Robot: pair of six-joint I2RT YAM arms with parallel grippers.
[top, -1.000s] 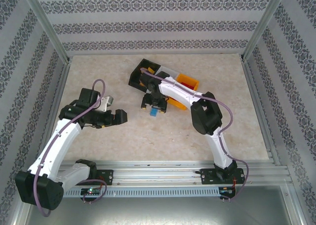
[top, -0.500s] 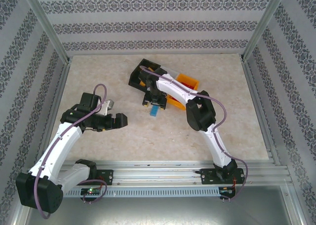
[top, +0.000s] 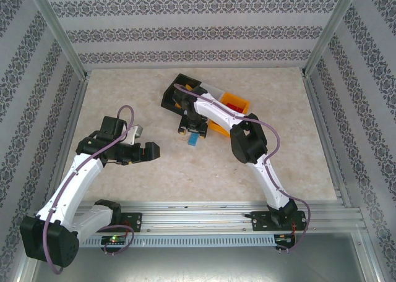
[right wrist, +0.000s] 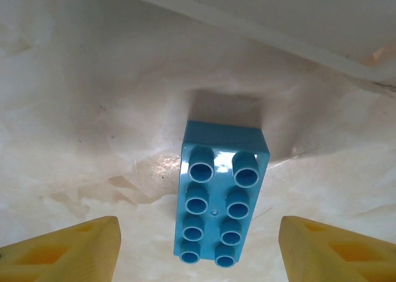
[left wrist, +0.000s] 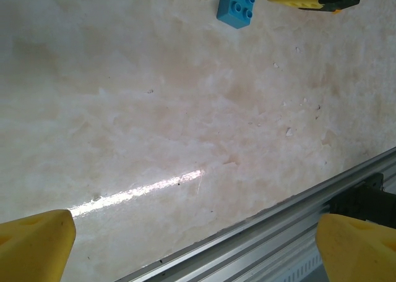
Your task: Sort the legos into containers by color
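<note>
A pale marbled tabletop point(top: 136, 96) seen from above, with two white robot arms reaching in from the bottom edge. Just above the centre of the frame, three bins sit in a slanting row: a black bin point(top: 175, 95), a white bin point(top: 213, 89) and an orange bin point(top: 237, 101), partly covered by the right arm. A single blue lego point(top: 194, 140) lies on the tabletop just below the bins, near the centre. The right pincer point(top: 193, 132) hangs directly over it, spread wide and gripping nothing. In the right wrist view the brick rests flat with its eight studs facing up. Its long axis runs up and down the frame, leaning slightly, between the two yellow fingertips point(right wrist: 62, 251) in the lower corners. The left pincer point(top: 150, 151) hovers left of centre, well apart from the brick, also spread wide and empty.
</note>
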